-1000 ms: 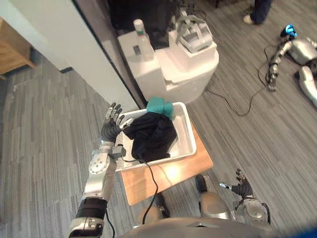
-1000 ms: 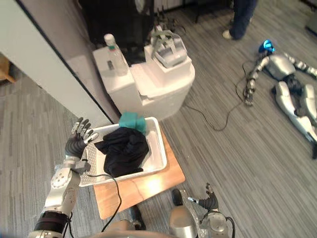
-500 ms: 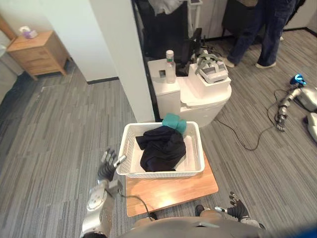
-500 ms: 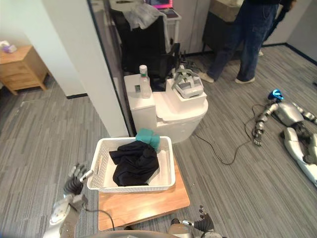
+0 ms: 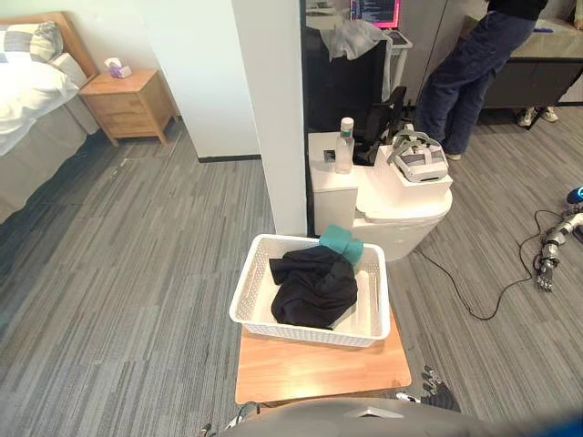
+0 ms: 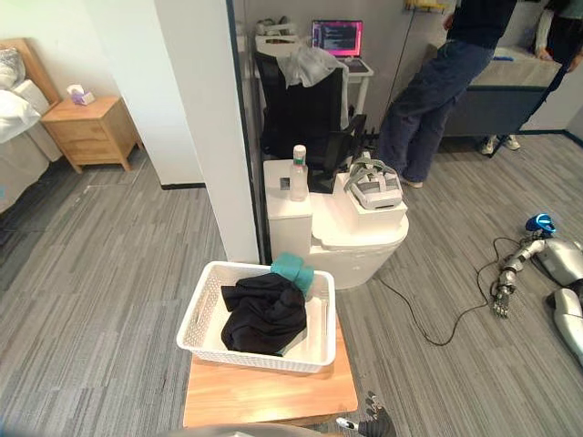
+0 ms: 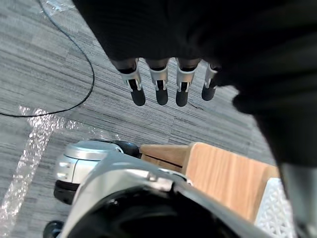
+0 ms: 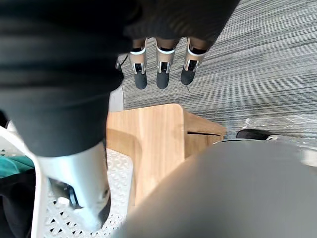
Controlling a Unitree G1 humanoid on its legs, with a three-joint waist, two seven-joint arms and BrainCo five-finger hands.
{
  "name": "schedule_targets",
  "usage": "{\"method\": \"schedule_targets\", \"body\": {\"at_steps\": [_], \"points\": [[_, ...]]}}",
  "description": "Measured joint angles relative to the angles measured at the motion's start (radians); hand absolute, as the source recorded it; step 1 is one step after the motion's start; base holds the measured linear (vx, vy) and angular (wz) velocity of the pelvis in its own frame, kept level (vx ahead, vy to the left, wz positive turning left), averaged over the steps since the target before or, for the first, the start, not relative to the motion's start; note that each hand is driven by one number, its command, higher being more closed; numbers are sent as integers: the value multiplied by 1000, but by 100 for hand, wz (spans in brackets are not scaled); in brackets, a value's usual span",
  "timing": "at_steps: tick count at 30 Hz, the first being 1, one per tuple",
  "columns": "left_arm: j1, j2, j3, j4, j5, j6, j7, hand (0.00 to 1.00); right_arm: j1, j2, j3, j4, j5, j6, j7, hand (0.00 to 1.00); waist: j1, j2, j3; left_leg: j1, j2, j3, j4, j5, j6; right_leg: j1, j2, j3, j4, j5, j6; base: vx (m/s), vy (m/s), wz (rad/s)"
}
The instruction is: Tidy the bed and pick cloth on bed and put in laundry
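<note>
The left hand (image 7: 158, 83), straight-fingered and empty like the right hand (image 8: 162, 67), is being lowered from the laundry basket (image 5: 301, 333), the black cloth (image 5: 314, 289) seemingly being left delivered inside.

Bed (image 5: 27, 86) cut off at L edge, person (image 5: 466, 68) at top. Teal cloth (image 5: 342, 244) partly hidden under black cloth (image 5: 314, 287).

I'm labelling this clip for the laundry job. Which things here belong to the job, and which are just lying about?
Job: bed, white laundry basket, black cloth in it, teal cloth at its far rim.
Lying about: nightstand, bottle, headset, white foam box, person.
</note>
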Motion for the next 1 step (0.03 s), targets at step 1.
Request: {"method": "schedule_targets", "body": {"at_steps": [1], "points": [[-6, -2, 4, 7, 15, 9, 6, 0, -6, -1, 0, 7, 0, 3, 0, 0, -1, 1, -1, 1, 1, 0, 0, 0, 0, 0, 0, 0, 0, -1, 0, 34, 1, 0]]}}
